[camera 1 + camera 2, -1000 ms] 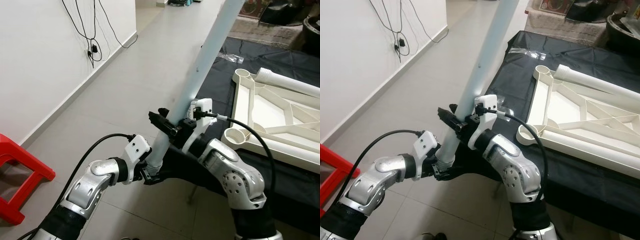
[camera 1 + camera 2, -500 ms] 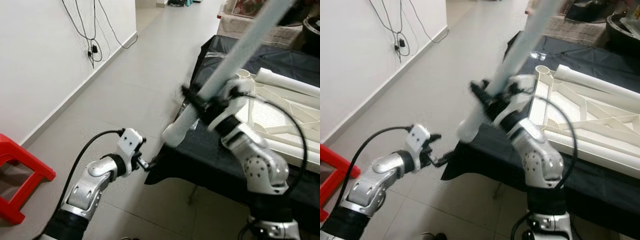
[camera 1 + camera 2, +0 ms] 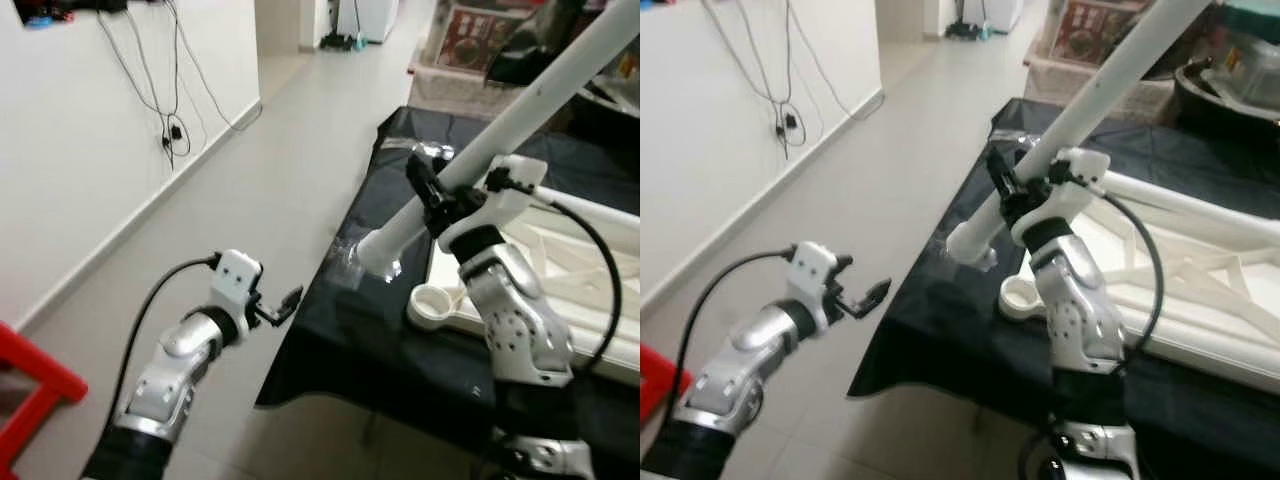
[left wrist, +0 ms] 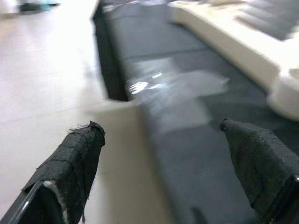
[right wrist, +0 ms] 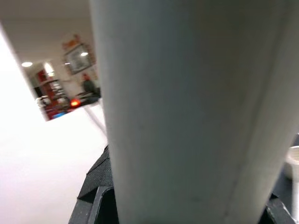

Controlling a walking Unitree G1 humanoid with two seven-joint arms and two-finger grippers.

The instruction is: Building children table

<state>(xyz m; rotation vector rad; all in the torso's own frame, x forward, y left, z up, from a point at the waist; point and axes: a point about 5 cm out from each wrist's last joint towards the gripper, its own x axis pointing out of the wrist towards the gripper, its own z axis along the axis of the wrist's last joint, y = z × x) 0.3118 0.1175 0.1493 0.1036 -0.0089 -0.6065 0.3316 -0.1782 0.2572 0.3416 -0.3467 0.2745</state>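
Observation:
My right gripper (image 3: pixel 437 196) is shut on a long white table leg (image 3: pixel 1092 92), which slants up to the right over the black-covered table. The leg's lower end (image 3: pixel 374 254) hangs above the table's near left corner, a little above and left of a round socket (image 3: pixel 433 306) in the upturned white tabletop (image 3: pixel 1200 300). In the right wrist view the leg (image 5: pixel 187 116) sits between the fingers. My left gripper (image 3: pixel 285 305) is open and holds nothing, off the table's left edge and apart from the leg. Its black fingers (image 4: pixel 79 149) frame the cloth's corner.
A black cloth (image 3: pixel 340 340) covers the low table. A second white leg (image 3: pixel 1200 200) lies along the tabletop's far side. A clear plastic scrap (image 3: pixel 350 258) lies near the cloth's corner. Cables hang on the left wall (image 3: pixel 70 150). A red stool (image 3: pixel 25 385) stands at the lower left; tiled floor (image 3: pixel 250 180) runs ahead.
My left gripper let go of the leg's lower end and pulled away. The right gripper swung the leg right, over the table's corner. The camera view has shifted too.

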